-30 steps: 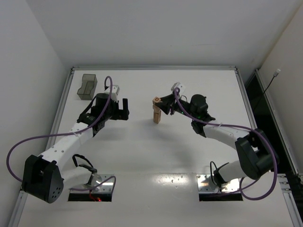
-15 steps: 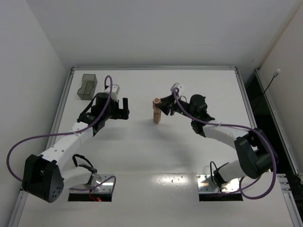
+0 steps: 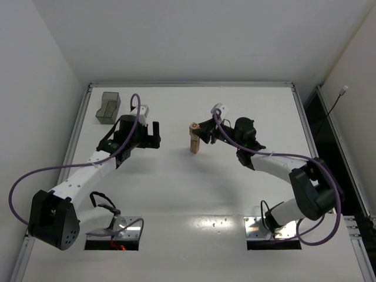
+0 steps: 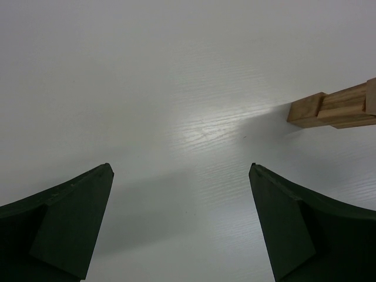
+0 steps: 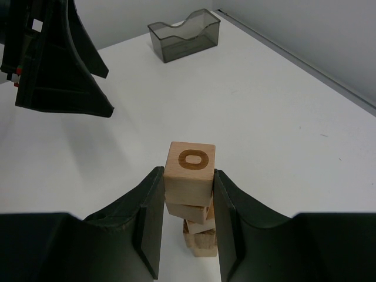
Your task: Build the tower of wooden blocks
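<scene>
**Right pincer (image 5: 188,177) grips the top block (image 5: 189,169) of the tower (image 3: 194,144)**

Its two fingers press opposite sides of the O-marked cube, which sits slightly askew above the other wood blocks, stacked one wide near the middle of the white tabletop (image 3: 235,188). The left pincer (image 4: 181,167) gapes wide, holding nothing, near the tower's left.

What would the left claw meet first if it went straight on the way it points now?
Probably the table: only white surface shows ahead of the open left claw. The tower lies off to one side, though depth is unclear.
</scene>
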`<control>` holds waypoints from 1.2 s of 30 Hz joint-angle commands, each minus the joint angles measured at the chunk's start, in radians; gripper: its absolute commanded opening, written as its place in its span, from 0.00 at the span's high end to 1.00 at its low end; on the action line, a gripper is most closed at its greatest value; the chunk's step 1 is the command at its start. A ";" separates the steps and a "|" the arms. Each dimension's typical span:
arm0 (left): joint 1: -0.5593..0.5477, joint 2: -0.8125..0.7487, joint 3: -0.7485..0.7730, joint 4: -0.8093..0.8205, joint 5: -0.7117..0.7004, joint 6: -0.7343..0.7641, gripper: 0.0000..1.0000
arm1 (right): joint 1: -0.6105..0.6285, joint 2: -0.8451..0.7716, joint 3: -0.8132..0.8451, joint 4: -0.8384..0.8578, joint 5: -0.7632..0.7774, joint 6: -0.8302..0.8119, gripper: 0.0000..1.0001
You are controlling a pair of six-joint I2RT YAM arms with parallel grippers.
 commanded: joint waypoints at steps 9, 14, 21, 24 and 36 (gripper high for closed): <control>-0.012 0.008 0.037 0.043 0.000 0.004 0.00 | -0.005 0.009 0.011 0.047 0.006 0.002 0.37; -0.021 0.008 0.037 0.043 0.000 0.004 0.00 | -0.005 0.000 0.011 0.038 0.006 -0.008 0.24; -0.021 0.008 0.037 0.043 -0.019 0.004 0.00 | -0.005 -0.027 0.000 0.029 -0.003 -0.066 0.20; -0.021 -0.013 0.028 0.032 -0.051 -0.006 0.00 | -0.014 -0.073 -0.037 -0.019 -0.012 -0.135 0.19; 0.010 -0.020 0.033 -0.124 -0.189 0.076 0.00 | -0.178 -0.397 0.004 -0.752 0.211 -0.296 0.18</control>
